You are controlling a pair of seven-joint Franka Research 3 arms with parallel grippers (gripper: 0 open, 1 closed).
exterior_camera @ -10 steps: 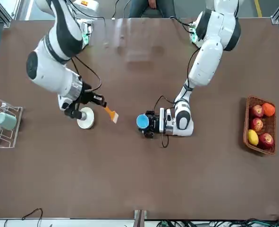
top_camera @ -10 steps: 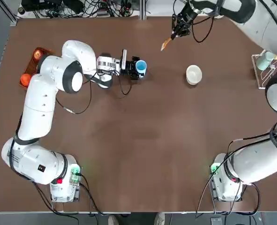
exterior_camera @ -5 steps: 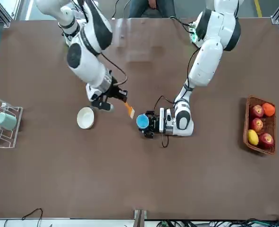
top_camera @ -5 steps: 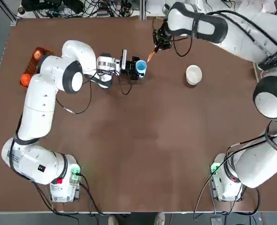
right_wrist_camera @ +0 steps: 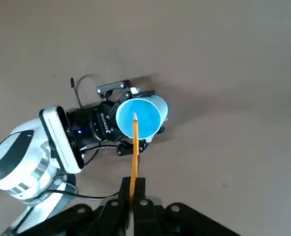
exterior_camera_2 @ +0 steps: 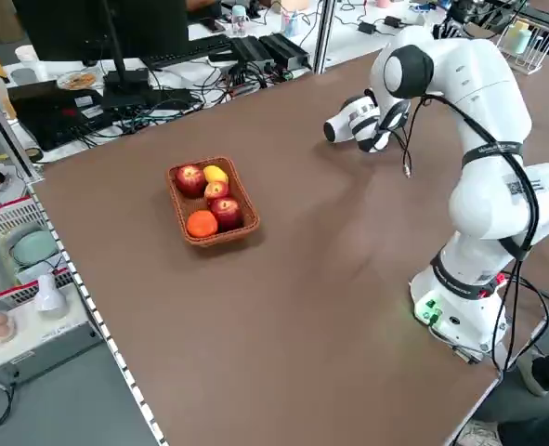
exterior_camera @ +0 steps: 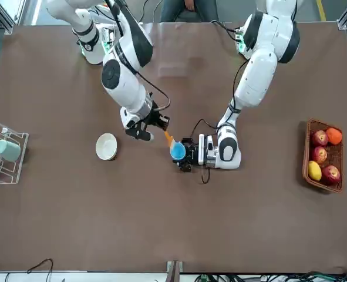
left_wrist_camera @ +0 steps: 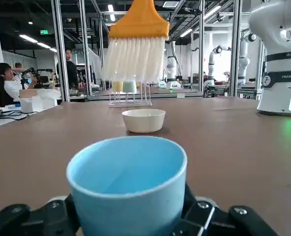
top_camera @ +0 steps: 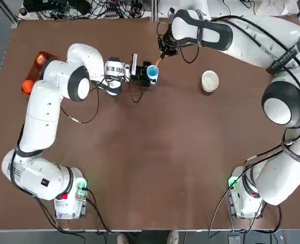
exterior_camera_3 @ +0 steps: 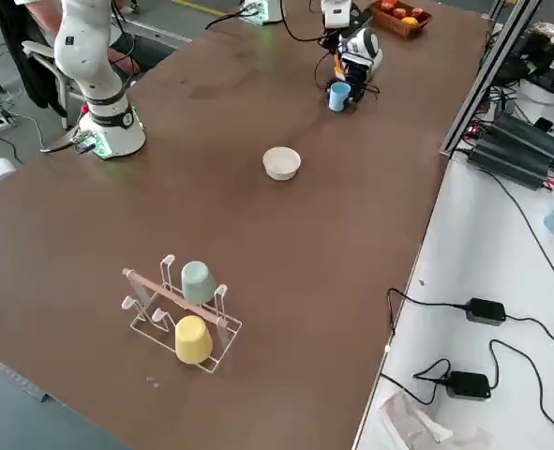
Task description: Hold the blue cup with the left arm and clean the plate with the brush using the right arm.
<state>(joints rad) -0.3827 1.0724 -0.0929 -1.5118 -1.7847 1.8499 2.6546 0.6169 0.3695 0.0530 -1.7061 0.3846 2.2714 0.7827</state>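
The blue cup (top_camera: pixel 153 74) stands upright on the brown table, gripped low on its sides by my left gripper (top_camera: pixel 148 74), which lies flat along the table. My right gripper (top_camera: pixel 163 52) is shut on the orange-handled brush (top_camera: pixel 157 61), just behind the cup. In the right wrist view the brush (right_wrist_camera: pixel 134 147) points down over the mouth of the cup (right_wrist_camera: pixel 138 116). From the left wrist, the pale bristles of the brush (left_wrist_camera: pixel 135 44) hang above the rim of the cup (left_wrist_camera: pixel 128 182). The cream plate (top_camera: pixel 209 81) sits apart, to the right of the cup.
A wicker basket (exterior_camera: pixel 323 155) of fruit sits at the table's left side. A wire rack (exterior_camera_3: pixel 183 319) holding a pale green cup (exterior_camera_3: pixel 197 277) and a yellow cup (exterior_camera_3: pixel 192 339) stands at the far right edge. People stand in the room beyond the table.
The right arm has swung left from near the plate, carrying the brush over to the blue cup. The left arm and the cup have stayed still.
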